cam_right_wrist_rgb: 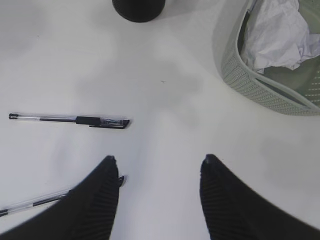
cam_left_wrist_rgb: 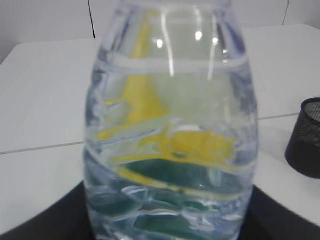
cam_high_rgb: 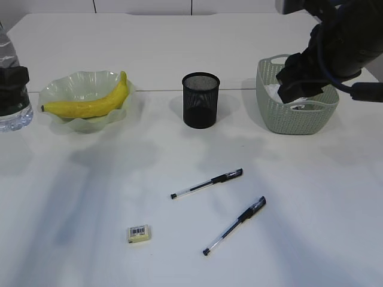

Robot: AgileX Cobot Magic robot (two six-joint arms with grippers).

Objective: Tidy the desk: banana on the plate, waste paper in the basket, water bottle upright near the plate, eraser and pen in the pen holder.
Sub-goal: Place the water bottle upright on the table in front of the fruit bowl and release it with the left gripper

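While the curved yellow banana (cam_high_rgb: 90,105) already lies in the translucent pale green ruffled plate (cam_high_rgb: 72,84) and crumpled white waste paper (cam_right_wrist_rgb: 280,37) sits inside the sage green perforated plastic basket (cam_high_rgb: 293,119), the step in hand appears to be the bottle placement. The clear ribbed plastic water bottle (cam_left_wrist_rgb: 170,130) is held upright in the air at the far left edge of the exterior view, just beside the plate, with the left end effector (cam_high_rgb: 13,78) closed around its body (the wrist view is filled by the bottle, banana yellow showing through it). The base is clear of the white table (cam_high_rgb: 191,54).

The right end effector (cam_right_wrist_rgb: 157,195) hovers over bare table with its ribbed black fingers (cam_right_wrist_rgb: 100,195) spread and nothing between them.

Outstanding items: two slim clear-barrelled pens with black grips, one (cam_high_rgb: 206,183) nearer the holder and one (cam_high_rgb: 234,225) below it, and the small pale yellow rectangular eraser (cam_high_rgb: 138,232) with its barcode sticker, all lying flat and well apart from the black wire-mesh cylindrical pen holder (cam_high_rgb: 200,100).

Judgement: the next move calls for lowering and releasing the bottle without tipping it, then a low pinch across a pen barrel. The pens are thin, smooth and liable to roll; the eraser is a low block offering short flat sides. The mesh cup is light and narrow-mouthed, so items should enter near-vertically.
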